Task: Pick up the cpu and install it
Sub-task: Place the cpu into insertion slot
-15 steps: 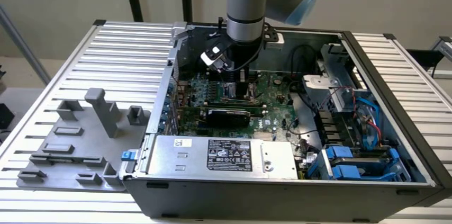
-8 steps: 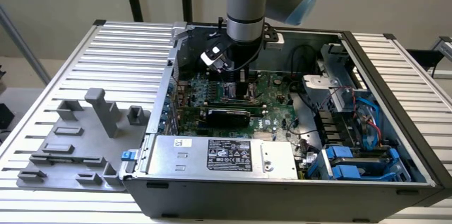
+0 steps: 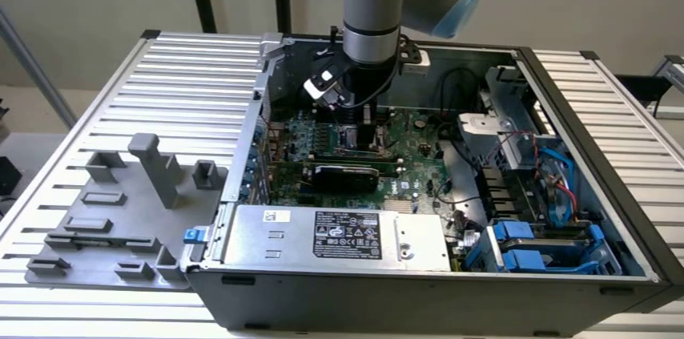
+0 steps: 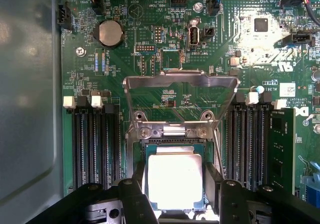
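Upper middle of the exterior view: jaws clamped on the cpu (image 4: 175,179), keeping it flat over the open socket (image 4: 172,145), guessing so it seats square.

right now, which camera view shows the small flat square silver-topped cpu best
The wrist view: the flat square silver-topped cpu is seen close and unobstructed, beside the raised metal socket frame. In the exterior view the grey robot arm hides that spot.
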{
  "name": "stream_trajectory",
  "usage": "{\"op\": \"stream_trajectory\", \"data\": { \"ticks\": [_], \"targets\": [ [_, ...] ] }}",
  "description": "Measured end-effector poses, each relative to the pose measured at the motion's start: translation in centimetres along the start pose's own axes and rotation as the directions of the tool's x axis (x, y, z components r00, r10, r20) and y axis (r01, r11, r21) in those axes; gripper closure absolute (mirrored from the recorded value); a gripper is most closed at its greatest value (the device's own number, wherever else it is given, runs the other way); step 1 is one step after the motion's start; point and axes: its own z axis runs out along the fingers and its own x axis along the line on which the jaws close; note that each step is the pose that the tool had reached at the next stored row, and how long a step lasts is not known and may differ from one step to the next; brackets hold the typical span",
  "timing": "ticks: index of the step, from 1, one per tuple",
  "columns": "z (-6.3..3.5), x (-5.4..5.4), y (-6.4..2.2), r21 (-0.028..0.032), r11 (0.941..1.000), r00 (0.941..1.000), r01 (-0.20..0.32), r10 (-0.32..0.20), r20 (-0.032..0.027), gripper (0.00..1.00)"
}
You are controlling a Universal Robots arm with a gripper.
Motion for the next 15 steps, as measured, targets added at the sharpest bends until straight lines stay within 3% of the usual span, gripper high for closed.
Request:
{"op": "stream_trajectory", "data": {
  "ticks": [11, 12, 15],
  "targets": [
    [0.02, 0.01, 0.02, -0.0004, 1.0, 1.0, 0.0, 0.0, -0.0005, 0.44],
    [0.02, 0.01, 0.01, -0.0003, 1.0, 1.0, 0.0, 0.0, -0.0004, 0.37],
    [-0.01, 0.0, 0.01, -0.0001, 1.0, 1.0, 0.0, 0.0, 0.0, 0.37]
  ]
}}
